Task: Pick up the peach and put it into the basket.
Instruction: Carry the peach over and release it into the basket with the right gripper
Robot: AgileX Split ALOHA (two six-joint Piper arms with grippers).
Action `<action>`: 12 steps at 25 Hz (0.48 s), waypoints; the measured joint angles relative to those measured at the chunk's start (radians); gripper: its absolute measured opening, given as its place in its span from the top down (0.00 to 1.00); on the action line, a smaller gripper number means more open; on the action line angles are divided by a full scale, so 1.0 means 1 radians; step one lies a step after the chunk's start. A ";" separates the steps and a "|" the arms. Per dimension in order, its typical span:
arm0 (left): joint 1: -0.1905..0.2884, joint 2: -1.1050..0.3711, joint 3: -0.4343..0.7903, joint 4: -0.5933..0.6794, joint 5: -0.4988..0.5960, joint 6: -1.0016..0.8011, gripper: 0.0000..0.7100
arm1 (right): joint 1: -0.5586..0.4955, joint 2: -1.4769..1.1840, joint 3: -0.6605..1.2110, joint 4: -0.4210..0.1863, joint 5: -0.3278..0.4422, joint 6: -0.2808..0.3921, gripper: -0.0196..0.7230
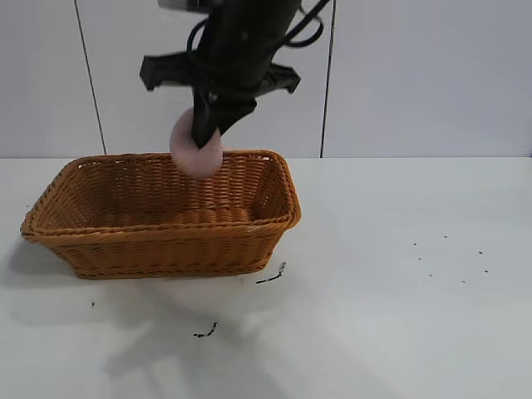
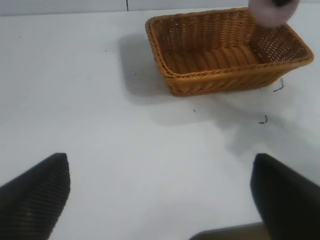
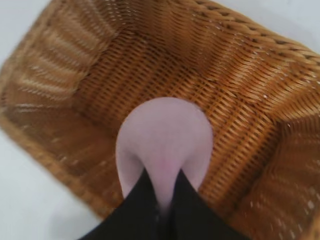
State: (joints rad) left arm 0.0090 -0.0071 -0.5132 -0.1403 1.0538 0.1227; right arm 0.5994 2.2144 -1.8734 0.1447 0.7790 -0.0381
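The dusty-pink peach (image 1: 196, 152) hangs in my right gripper (image 1: 204, 133), just above the far rim of the orange-brown wicker basket (image 1: 158, 249). In the right wrist view the black fingers (image 3: 142, 192) are shut on the peach (image 3: 162, 135), which they pinch from both sides, with the inside of the basket (image 3: 225, 65) straight below. My left gripper (image 2: 160, 160) is open and empty over bare table. From there the basket (image 2: 220, 80) is farther off, with the peach (image 2: 270, 12) over its far end. The left gripper does not show in the exterior view.
The basket stands on the left half of a white table (image 1: 399, 316). Small dark marks (image 1: 270, 277) lie on the table in front of the basket's right corner, and tiny specks (image 1: 449, 258) at the right. A grey panelled wall is behind.
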 joint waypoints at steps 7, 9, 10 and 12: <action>0.000 0.000 0.000 0.000 0.000 0.000 0.02 | 0.000 0.119 0.000 0.001 -0.126 -0.004 0.97; 0.000 0.000 0.000 0.000 0.000 0.000 0.02 | 0.000 0.121 0.000 0.001 -0.125 -0.004 0.84; 0.000 0.000 0.000 0.000 0.000 0.000 0.02 | 0.000 0.121 0.000 0.001 -0.125 -0.004 0.71; 0.000 0.000 0.000 0.000 0.000 0.000 0.02 | 0.000 0.121 0.000 0.002 -0.121 -0.004 0.40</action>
State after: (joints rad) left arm 0.0090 -0.0071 -0.5132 -0.1403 1.0538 0.1227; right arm 0.5994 2.3354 -1.8734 0.1468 0.6579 -0.0425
